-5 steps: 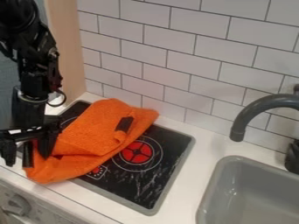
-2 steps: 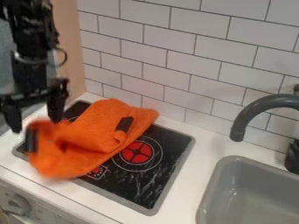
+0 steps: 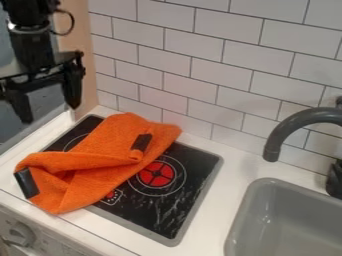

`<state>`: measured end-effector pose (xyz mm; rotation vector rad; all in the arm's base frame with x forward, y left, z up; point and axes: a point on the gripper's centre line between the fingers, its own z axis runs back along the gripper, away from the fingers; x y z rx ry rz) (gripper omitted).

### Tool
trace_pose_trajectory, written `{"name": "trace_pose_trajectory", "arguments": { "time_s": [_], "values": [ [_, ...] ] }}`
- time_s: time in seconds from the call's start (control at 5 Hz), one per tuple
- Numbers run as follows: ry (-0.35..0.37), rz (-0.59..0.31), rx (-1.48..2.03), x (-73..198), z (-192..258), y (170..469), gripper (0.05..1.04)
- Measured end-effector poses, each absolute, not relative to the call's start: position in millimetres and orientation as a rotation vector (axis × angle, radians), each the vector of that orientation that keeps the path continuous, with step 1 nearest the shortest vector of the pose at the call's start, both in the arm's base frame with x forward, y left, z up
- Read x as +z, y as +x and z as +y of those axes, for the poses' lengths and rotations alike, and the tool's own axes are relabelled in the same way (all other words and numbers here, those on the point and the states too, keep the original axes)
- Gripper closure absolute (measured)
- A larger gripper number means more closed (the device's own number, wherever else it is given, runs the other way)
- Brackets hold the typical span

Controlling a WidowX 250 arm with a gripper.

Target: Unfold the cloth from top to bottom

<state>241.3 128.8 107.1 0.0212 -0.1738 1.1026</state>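
The gripper [image 3: 50,112] hangs at the upper left, above and apart from the cloth, its two fingers spread wide with nothing between them. An orange cloth [image 3: 110,145] lies across the left part of the stove [image 3: 187,200], bunched with diagonal folds. One black patch is on its upper right part and another at its lower left corner, which reaches over the stove's edge onto the white counter. How many layers lie under the folds is hidden.
A grey sink [image 3: 287,220] is set in the counter at the lower right, with a dark curved faucet [image 3: 294,127] over it. A white tiled wall [image 3: 220,65] runs behind, and a wooden panel [image 3: 75,45] stands at the left.
The gripper has risen off the cloth and is now clear of it. The cloth's lower left part has shifted and settled, its black-patched corner now further left and lower.
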Motion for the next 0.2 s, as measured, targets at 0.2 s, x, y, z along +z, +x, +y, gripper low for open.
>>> {"name": "trace_pose_trajectory", "arguments": {
  "time_s": [0.2],
  "values": [
    [0.022,-0.175,1.098,107.6,129.1,241.1,0.085]
  ]
}}
